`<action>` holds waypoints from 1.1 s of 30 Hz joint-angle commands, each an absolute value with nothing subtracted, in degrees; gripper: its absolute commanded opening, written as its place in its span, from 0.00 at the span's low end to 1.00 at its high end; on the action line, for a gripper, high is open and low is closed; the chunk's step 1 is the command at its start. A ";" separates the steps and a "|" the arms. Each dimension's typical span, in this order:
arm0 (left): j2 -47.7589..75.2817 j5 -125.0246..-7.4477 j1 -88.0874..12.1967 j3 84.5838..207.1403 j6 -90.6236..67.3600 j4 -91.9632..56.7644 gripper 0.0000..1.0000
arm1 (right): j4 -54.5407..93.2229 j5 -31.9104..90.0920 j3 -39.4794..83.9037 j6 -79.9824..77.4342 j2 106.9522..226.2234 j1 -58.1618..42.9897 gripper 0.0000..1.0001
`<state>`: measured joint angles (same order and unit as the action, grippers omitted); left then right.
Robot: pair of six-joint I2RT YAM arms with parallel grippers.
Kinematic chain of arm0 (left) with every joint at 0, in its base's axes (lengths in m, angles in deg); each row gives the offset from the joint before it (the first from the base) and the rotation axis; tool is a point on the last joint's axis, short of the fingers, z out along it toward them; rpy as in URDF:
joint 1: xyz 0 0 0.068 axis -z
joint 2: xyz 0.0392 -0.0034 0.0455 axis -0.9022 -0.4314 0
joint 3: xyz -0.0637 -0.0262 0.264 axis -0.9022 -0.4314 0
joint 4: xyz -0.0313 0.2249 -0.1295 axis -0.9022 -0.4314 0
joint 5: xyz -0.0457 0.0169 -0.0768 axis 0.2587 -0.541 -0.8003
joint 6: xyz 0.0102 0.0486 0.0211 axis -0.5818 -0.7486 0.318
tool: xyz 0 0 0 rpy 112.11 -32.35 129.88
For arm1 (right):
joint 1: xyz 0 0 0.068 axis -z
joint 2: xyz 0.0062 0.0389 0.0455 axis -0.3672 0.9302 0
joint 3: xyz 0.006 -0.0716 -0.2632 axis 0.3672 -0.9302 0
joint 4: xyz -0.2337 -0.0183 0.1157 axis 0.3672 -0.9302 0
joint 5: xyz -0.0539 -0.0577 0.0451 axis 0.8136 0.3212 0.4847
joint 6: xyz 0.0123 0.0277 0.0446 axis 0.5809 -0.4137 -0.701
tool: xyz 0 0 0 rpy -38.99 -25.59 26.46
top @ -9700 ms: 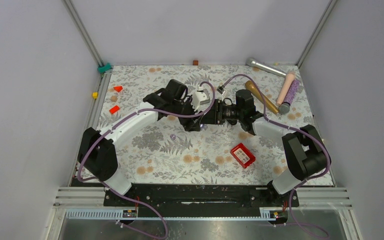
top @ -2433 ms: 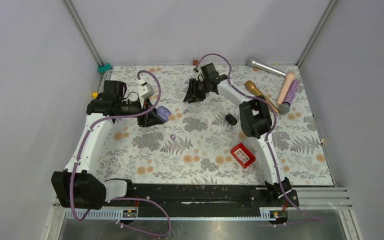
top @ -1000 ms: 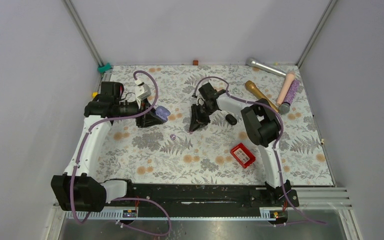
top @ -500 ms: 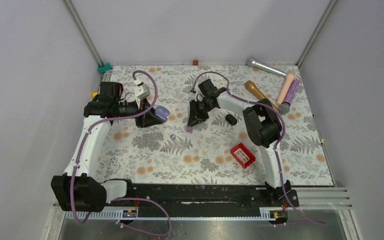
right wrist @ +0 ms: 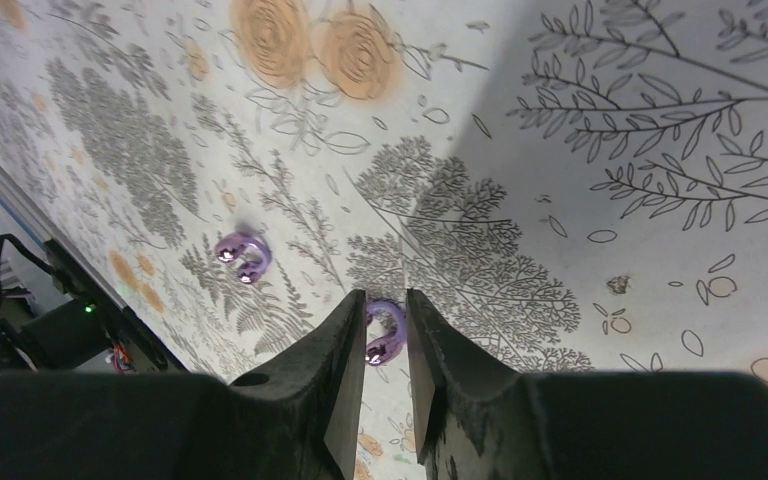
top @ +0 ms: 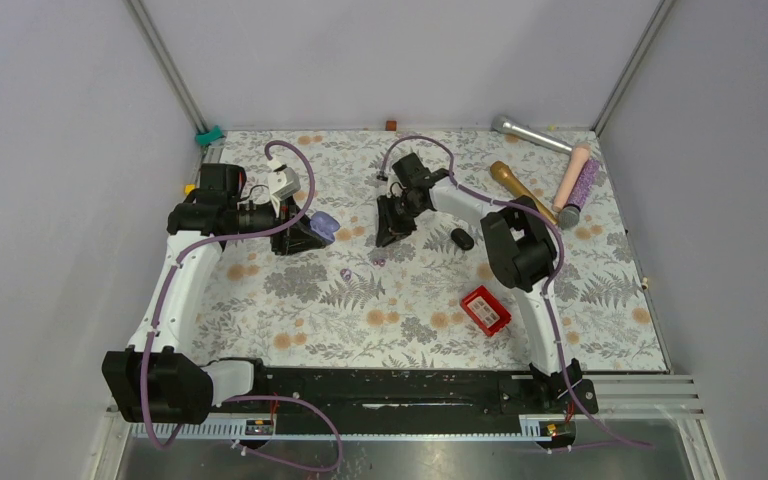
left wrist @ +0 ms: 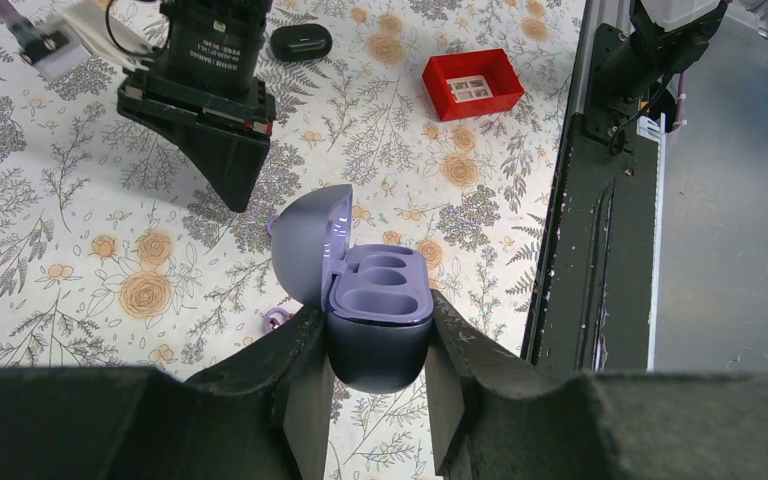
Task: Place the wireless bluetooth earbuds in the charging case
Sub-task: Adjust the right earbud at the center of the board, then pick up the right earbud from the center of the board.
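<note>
My left gripper is shut on a purple charging case, held with its lid open and both wells empty; from above, the case sits at the left of the mat. My right gripper points down at the mat's middle, its narrow jaws still part open over a pale purple earbud. From above that earbud shows just under the right gripper. A second purple earbud lies loose on the mat, between the two arms.
A closed black case lies right of my right gripper. A red box sits nearer the front. A gold microphone, a silver one and a pink-purple roller lie at the back right.
My right gripper has gone down toward the mat; the purple earbud now shows at its tip. The left arm and case have moved up and to the left.
</note>
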<state>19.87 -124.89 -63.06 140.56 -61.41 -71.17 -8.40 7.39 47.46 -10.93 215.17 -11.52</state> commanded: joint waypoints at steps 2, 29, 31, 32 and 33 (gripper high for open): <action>20.89 -128.21 -63.39 140.24 -63.22 -70.12 0.00 | -11.50 8.24 48.52 -9.99 216.90 -11.90 0.28; 20.76 -128.31 -63.41 140.16 -63.24 -70.13 0.00 | -12.92 4.08 44.57 -9.19 215.13 -13.13 0.28; 20.79 -128.30 -63.48 140.16 -63.23 -70.11 0.00 | -12.89 4.05 44.05 -8.74 214.81 -13.16 0.28; 20.78 -128.30 -63.54 140.21 -63.21 -70.10 0.00 | -12.93 3.98 43.70 -8.64 214.72 -13.17 0.28; 20.85 -128.35 -63.55 140.16 -63.21 -70.11 0.00 | -12.89 3.83 43.43 -8.47 214.63 -13.16 0.28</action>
<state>19.87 -125.09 -63.06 140.56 -61.78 -71.17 -11.02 3.96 45.01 -10.43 216.94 -12.39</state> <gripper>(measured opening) 0.339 0.278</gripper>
